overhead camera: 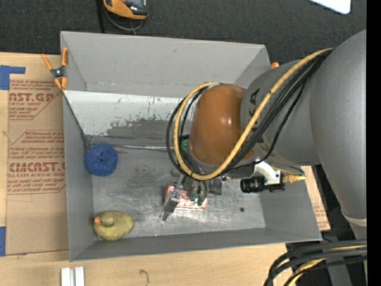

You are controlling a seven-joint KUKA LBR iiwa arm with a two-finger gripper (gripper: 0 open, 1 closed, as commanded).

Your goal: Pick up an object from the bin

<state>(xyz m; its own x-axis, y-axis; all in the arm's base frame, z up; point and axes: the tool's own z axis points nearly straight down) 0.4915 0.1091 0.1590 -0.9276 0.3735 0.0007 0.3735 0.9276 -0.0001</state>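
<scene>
A small flat pink-and-white thing (186, 199) lies on the floor of the bin (149, 64), near the front wall and about midway along it. Its long axis runs roughly left to right. The jaws hang over it, one finger at its left end and the other by its right end, under the wrist's orange cover (217, 130). I cannot tell how far open they are or whether they touch it. A grip, I judge, should close across that axis. A blue ball (101, 159) and a yellow duck (113, 225) lie well apart, leftward.
</scene>
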